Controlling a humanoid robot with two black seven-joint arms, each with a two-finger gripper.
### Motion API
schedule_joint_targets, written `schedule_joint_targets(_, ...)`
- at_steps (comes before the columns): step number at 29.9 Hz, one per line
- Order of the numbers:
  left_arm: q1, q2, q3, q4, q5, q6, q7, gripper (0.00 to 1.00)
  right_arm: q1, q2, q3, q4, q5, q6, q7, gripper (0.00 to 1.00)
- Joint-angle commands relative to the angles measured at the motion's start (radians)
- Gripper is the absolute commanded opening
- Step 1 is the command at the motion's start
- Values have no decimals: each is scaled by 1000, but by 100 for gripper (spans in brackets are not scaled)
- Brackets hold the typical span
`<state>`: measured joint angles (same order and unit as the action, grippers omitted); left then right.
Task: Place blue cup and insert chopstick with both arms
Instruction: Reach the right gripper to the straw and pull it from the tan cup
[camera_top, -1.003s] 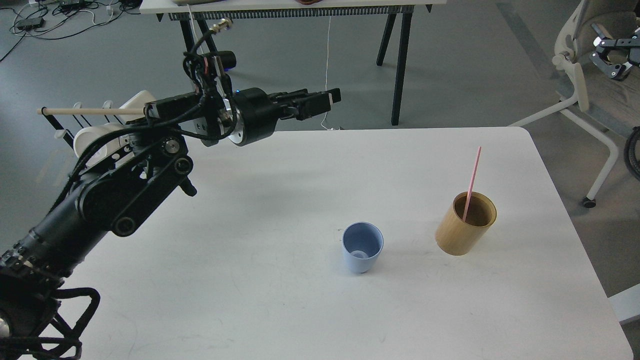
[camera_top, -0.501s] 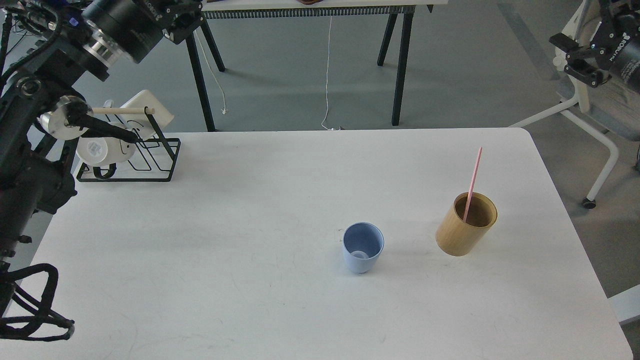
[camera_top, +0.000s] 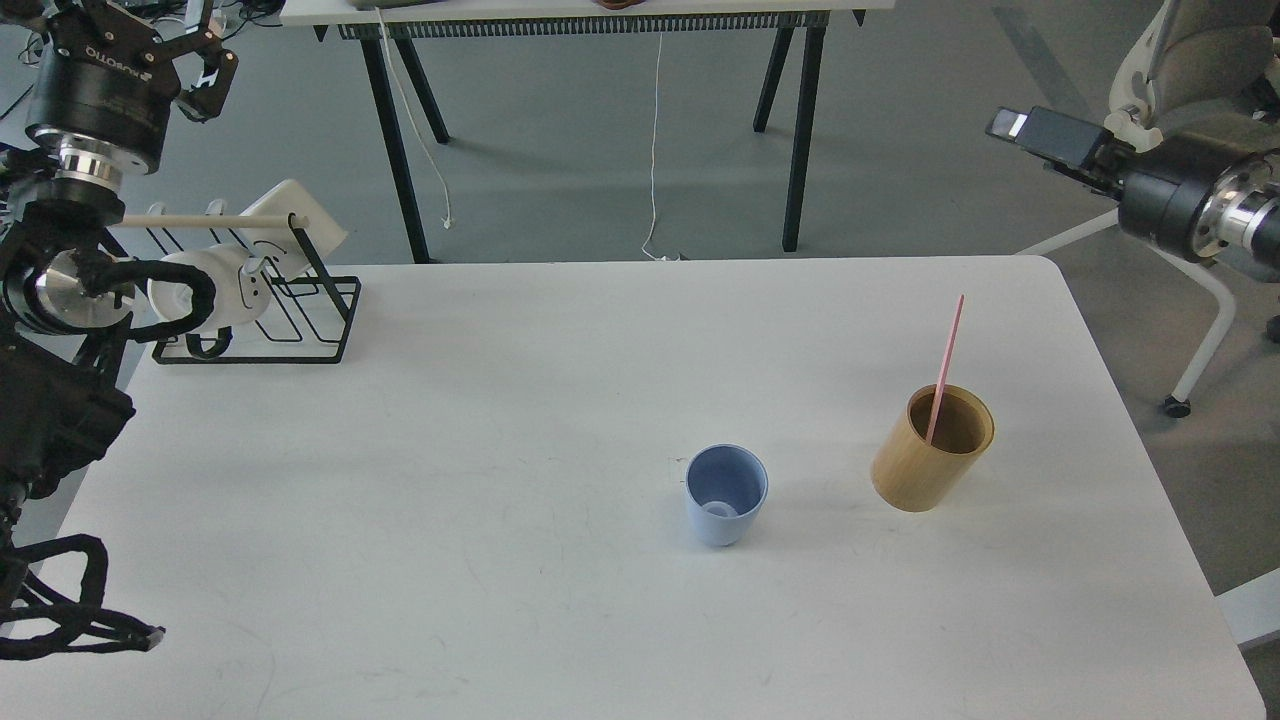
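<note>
The blue cup (camera_top: 726, 495) stands upright and empty on the white table (camera_top: 500, 560), right of centre. To its right stands a taller tan cylinder (camera_top: 930, 450). The single pink chopstick (camera_top: 945, 360) leans inside the cylinder and sticks out above its rim. My left gripper (camera_top: 130, 12) is raised at the top left, far from the cup. It points upward, its links are splayed open and its fingertips are cut off by the frame edge. My right gripper (camera_top: 1035, 132) hangs beyond the table's far right corner. It is seen side-on and holds nothing.
A black wire rack (camera_top: 270, 320) with a pale wooden dowel and white mugs (camera_top: 200, 290) stands at the table's back left, beside my left arm. A black-legged table (camera_top: 600, 15) and a white chair (camera_top: 1190, 200) stand on the floor behind.
My left arm has swung from over the table up and back to the far left. My right gripper has come down and turned toward the table's far right corner. Cup, cylinder and stick have not moved.
</note>
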<state>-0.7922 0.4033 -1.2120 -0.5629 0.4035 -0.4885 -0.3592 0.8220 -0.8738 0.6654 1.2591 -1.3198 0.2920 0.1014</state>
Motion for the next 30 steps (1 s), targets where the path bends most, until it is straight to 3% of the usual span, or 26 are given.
schedule_joint_targets(1,-1,0,0,66,-90,0,52,100,-3,12,-72,8,-64,-7,1,95)
schedule_joint_targets(4,-1,0,0,74,-118,0,74,100,-12,16,-179,3,-73,-43,1,90)
schedule_joint_targets(6,2,-1,0,74,-120,0,74,100,-12,22,-249,2,-87,-80,1,80)
schedule_joint_targets(10,5,-4,2,74,-118,0,74,100,-9,70,-320,0,-130,-97,0,70)
schedule_joint_targets(16,2,-6,2,74,-118,0,74,100,-12,95,-365,-12,-193,-97,-8,55)
schedule_joint_targets(22,1,-6,2,74,-118,0,74,100,-12,87,-375,-7,-194,-94,-20,27)
schedule_joint_targets(30,1,-8,2,74,-118,0,74,100,-14,82,-377,-6,-194,-93,-29,11)
